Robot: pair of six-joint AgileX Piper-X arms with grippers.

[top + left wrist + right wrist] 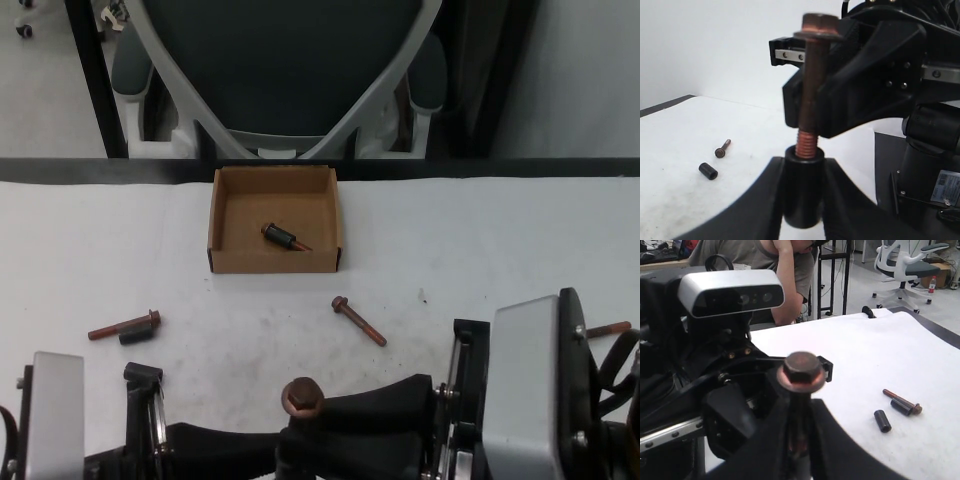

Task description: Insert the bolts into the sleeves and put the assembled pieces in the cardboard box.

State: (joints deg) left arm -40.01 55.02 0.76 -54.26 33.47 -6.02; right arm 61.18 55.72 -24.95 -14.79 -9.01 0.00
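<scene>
Bolt (809, 85) and sleeve (802, 195) meet nearest the camera, above the near edge of the table (500, 240). The right pincer (800, 412) is clamped on the bolt's shank and holds it upright, head on top. The left pincer (802, 172) is closed around the black sleeve directly beneath. The threaded tip sits at the sleeve's mouth.

Farther out on the white table, a loose bolt (358, 321) lies near the middle. A second bolt (124, 325) lies to the left, just beside a spare sleeve (136, 337). A third bolt (608, 328) shows past an arm at the right edge.

Beyond them stands the cardboard box (275, 262), with one assembled piece (285, 238) lying inside. An office chair (280, 60) stands behind the table.
</scene>
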